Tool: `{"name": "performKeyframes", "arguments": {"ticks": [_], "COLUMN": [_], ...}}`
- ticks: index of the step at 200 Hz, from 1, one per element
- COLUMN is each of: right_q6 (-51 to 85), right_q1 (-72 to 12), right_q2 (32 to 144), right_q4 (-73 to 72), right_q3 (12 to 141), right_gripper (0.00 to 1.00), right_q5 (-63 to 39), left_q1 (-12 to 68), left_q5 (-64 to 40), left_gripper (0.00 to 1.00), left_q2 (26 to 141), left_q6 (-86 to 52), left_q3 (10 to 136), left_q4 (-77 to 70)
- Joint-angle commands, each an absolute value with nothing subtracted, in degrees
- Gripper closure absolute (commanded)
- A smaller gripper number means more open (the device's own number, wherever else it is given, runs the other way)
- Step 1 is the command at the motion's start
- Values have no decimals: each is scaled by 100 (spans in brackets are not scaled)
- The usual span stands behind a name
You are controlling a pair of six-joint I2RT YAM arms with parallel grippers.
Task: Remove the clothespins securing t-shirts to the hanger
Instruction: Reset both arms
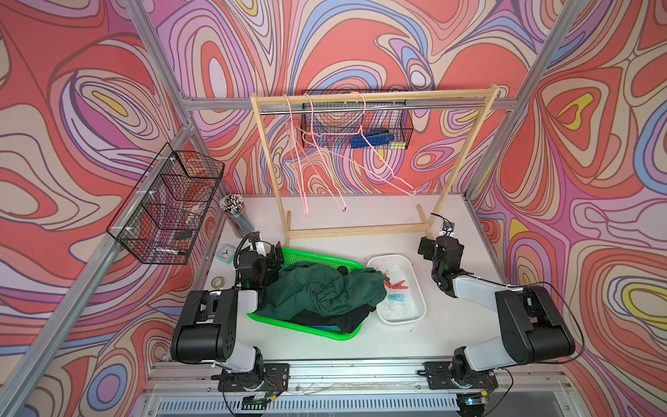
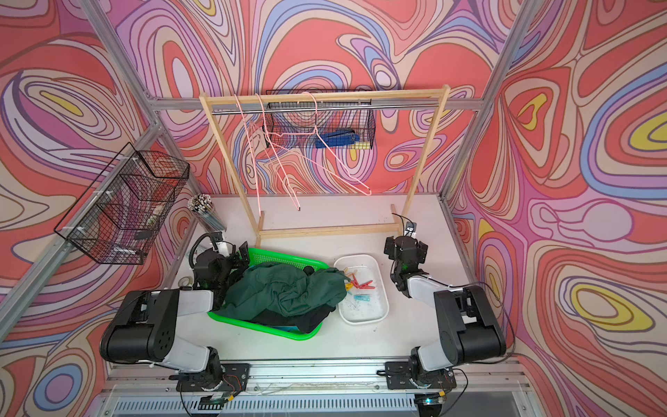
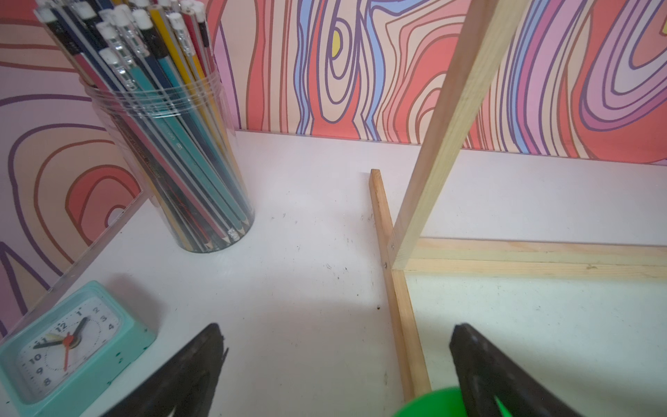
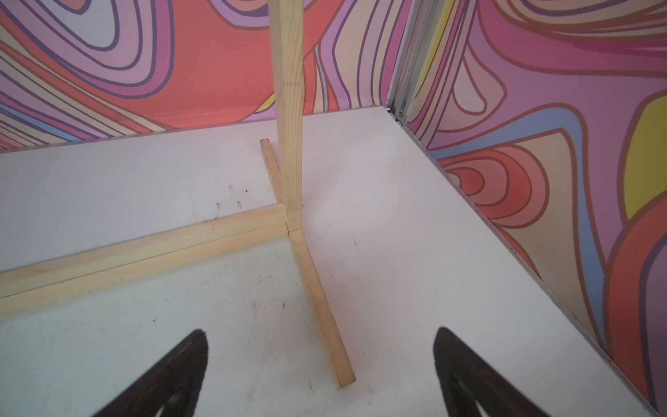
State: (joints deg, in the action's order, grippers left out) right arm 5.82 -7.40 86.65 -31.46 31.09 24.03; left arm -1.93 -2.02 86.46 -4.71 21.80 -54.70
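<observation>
My left fingers (image 3: 187, 375) and right fingers (image 4: 458, 361) stand spread, empty. Clothespins (image 1: 397, 286) lie in the white tray (image 1: 404, 307), t-shirts (image 1: 317, 289) in the green basket (image 1: 306, 258). Advice: park both arms clear, confirm hangers (image 1: 412, 190) bare.

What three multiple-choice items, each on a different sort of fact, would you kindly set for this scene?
1. Where are the clothespins? A) in the white tray B) on the floor C) in a drawer
2. How many hangers are on the rack? A) one B) five C) three
3. The left gripper has its jaws: A) shut B) open C) hidden
Answers: 1 A, red and blue ones lie in it; 2 C, three pink wires hang from the bar; 3 B, the left wrist view shows them wide apart.
</observation>
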Motion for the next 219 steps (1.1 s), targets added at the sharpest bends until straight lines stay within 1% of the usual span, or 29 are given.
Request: {"name": "performKeyframes", "arguments": {"ticks": [1,9,22,39,50,62,73,86,103,140,175,219], "right_q6": [224,206,87,-115,-175,-46,-133,-39,-11,0,0,0], "right_q1": [-698,-666,-656,-659,-650,-644,-648,-647,-614,-589,-584,-588], "right_q2": [8941,8872,9019,9674,9976,9812,9932,9842,9845,9852,9853,9853], "right_q4": [-4788,-4861,-5575,-6977,-7423,-6976,-7133,-6639,-6439,-6327,-6341,-6332], "right_q3": [2662,2552,2302,1965,1889,1934,2004,2138,2254,2323,2326,2322], "right_gripper": [2,2,2,2,2,2,2,2,2,2,2,2], "right_q5": [2534,2262,2197,1929,1937,1859,1953,1961,1919,1890,1890,1896], "left_q1": [-209,-211,-209,-211,-211,-208,-211,-211,-211,-211,-211,-211], "left_q5": [-63,-57,-61,-55,-61,-62,-65,-62,-94,-128,-423,-431], "left_gripper": [0,0,0,0,0,0,0,0,0,0,0,0], "left_q2": [8790,8794,8789,8794,8792,8791,8793,8794,8792,8794,8807,8809], "left_q6": [-370,-370,-369,-372,-369,-370,-369,-369,-365,-345,-221,-211], "left_q3": [2039,2038,2041,2039,2038,2042,2040,2044,2034,2050,2137,2141], "left_q4": [-5264,-5265,-5265,-5265,-5265,-5265,-5265,-5265,-5265,-5232,-5081,-5071]}}
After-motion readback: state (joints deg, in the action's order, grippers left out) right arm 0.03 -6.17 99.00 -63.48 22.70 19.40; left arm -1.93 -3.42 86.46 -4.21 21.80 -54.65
